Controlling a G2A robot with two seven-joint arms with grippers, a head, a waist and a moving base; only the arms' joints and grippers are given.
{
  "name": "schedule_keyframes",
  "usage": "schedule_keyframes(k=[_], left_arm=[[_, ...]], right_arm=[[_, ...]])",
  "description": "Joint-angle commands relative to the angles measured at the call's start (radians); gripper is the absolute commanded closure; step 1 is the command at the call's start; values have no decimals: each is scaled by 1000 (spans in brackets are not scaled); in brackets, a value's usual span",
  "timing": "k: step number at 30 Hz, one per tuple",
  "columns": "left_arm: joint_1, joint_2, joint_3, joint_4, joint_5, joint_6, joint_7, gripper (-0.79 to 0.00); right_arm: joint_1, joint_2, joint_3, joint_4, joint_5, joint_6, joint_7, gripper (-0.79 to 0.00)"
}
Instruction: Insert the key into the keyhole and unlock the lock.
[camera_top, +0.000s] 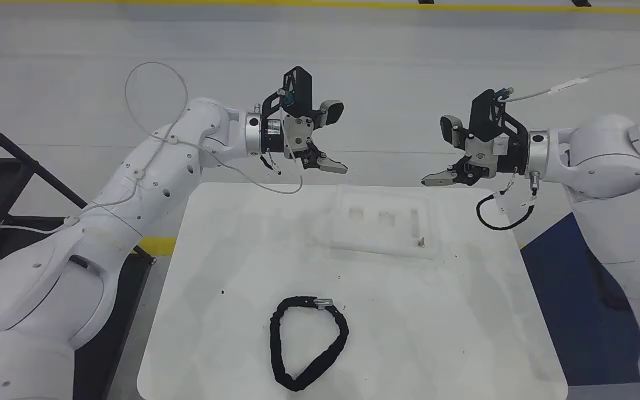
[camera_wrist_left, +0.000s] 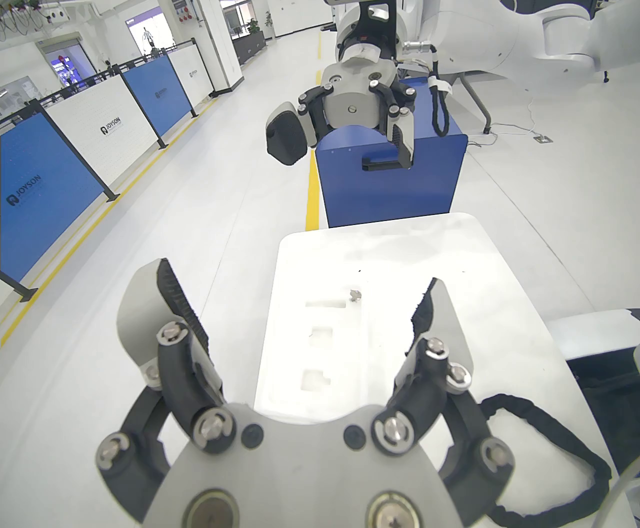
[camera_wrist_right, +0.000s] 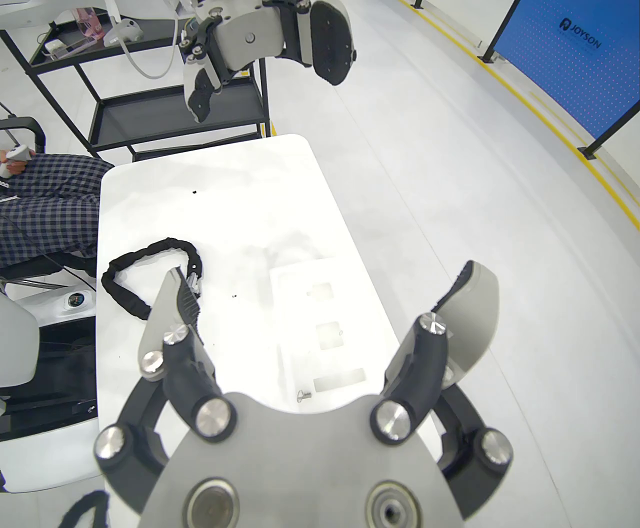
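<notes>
A black fabric-covered chain lock (camera_top: 308, 340) lies in a loop near the table's front, its metal lock head (camera_top: 320, 302) on the far side of the loop. A small key (camera_top: 421, 241) rests on a white tray (camera_top: 385, 228) farther back. The key (camera_wrist_left: 354, 295) and the chain (camera_wrist_left: 550, 435) show past my left gripper (camera_wrist_left: 297, 300), which is open and holds nothing. It hangs above the table's back left edge (camera_top: 335, 138). My right gripper (camera_wrist_right: 322, 285) is open too, above the back right edge (camera_top: 442, 152), with the key (camera_wrist_right: 303, 394) and chain (camera_wrist_right: 145, 255) below it.
The tray (camera_wrist_right: 300, 280) has three shallow rectangular recesses. A blue cabinet (camera_wrist_left: 390, 185) stands off the table's right side and a black shelf cart (camera_wrist_right: 175, 110) off its left. The white tabletop (camera_top: 450, 330) lies bare around the chain.
</notes>
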Motion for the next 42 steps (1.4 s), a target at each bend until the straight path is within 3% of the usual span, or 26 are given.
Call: schedule_keyframes(k=[1,16,21,33,42], left_arm=[[0,0,0,0,0,0,0,-784],[0,0,0,0,0,0,0,-785],[0,0,0,0,0,0,0,-785],[0,0,0,0,0,0,0,-785],[0,0,0,0,0,0,0,-785]], right_arm=[[0,0,0,0,0,0,0,-784],[-23,1,-3,-1,-21,30,-18,-785],[-63,4,-20,30,-54,143,13,-785],[-111,7,-77,74,0,557,292,-785],[-143,-23,-150,148,31,716,260,-785]])
